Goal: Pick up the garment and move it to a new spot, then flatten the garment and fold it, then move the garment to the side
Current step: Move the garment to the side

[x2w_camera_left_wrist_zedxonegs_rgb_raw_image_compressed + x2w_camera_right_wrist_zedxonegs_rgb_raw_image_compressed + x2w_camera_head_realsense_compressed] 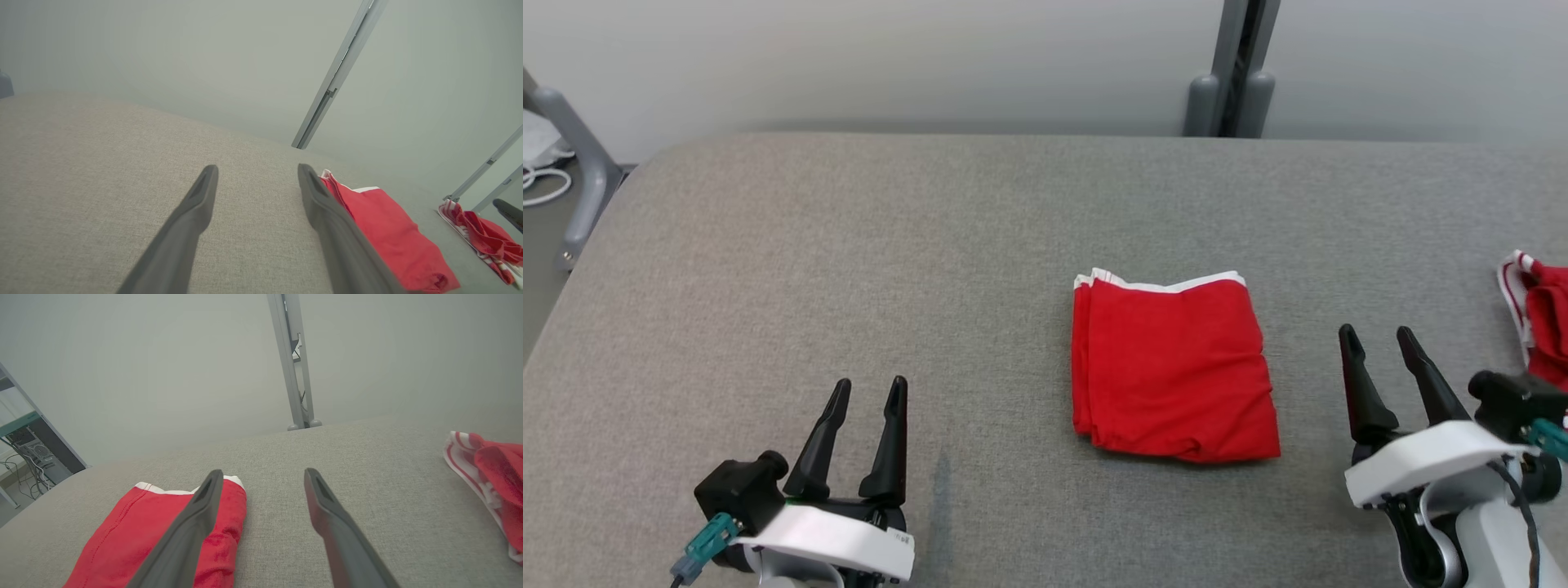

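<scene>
A red garment (1172,367) with a white edge lies folded into a rough square on the grey padded table (849,269), a little right of the middle. It shows to the right of my left fingers as the folded garment (392,232) and under my right gripper's left finger as the folded garment (135,535). My left gripper (870,392) stands open at the lower left, well apart from the cloth. My right gripper (1376,339) stands open at the lower right, just right of the garment. Both left gripper (257,171) and right gripper (263,475) hold nothing.
A second crumpled red cloth with white stripes (1539,314) lies at the table's right edge, also seen as the striped cloth (490,482). A grey post (1229,73) stands behind the table's far edge, and a grey frame leg (576,155) at the far left.
</scene>
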Available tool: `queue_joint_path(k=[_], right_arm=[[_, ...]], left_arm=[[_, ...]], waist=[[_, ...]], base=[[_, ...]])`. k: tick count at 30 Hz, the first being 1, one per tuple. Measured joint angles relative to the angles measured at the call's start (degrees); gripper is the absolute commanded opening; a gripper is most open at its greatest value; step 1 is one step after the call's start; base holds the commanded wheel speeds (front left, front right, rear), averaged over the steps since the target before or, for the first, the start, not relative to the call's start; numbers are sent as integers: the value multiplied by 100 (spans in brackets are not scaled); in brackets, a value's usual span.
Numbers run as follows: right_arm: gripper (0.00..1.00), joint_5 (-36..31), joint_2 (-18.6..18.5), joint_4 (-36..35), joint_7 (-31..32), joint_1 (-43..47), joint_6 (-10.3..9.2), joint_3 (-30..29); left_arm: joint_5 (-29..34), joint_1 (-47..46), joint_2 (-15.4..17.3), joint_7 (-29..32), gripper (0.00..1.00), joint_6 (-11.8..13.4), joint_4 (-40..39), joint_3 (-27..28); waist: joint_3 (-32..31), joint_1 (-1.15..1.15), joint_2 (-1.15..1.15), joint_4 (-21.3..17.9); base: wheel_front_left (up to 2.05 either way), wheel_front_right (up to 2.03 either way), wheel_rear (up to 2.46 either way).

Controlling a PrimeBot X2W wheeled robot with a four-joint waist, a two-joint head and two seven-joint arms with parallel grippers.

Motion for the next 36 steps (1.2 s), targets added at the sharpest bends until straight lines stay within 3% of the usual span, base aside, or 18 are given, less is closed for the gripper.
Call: queue_joint_path(k=[9, 20, 30, 31, 32, 36], right_arm=[[100, 1184, -224, 236, 1118, -430, 0, 368], [100, 1617, -259, 766, 1935, -630, 0, 311], [100, 1741, -260, 1053, 2025, -838, 0, 416], [37, 1746, -265, 1091, 2040, -873, 0, 453], [0, 1736, -283, 1112, 2048, -903, 0, 509], [0, 1563, -421, 1241, 1928, -1002, 0, 698]], left_arm=[[-100, -215, 3, 0, 100, -12, 22, -178], [-145, -341, -1, 0, 100, -16, 67, -307], [-144, -376, -1, 0, 100, -15, 59, -346], [-143, -377, 0, 0, 100, -15, 59, -353], [-140, -380, -1, 0, 100, -15, 59, -364], [-110, -456, -2, 0, 100, -14, 57, -410]], waist=[[408, 0, 0, 358], [649, 0, 0, 768], [719, 0, 0, 878], [729, 0, 0, 885], [740, 0, 0, 892], [765, 0, 0, 918]], base=[[0, 0, 0], [0, 0, 0], [0, 0, 0], [0, 0, 0], [0, 0, 0], [0, 0, 0]])
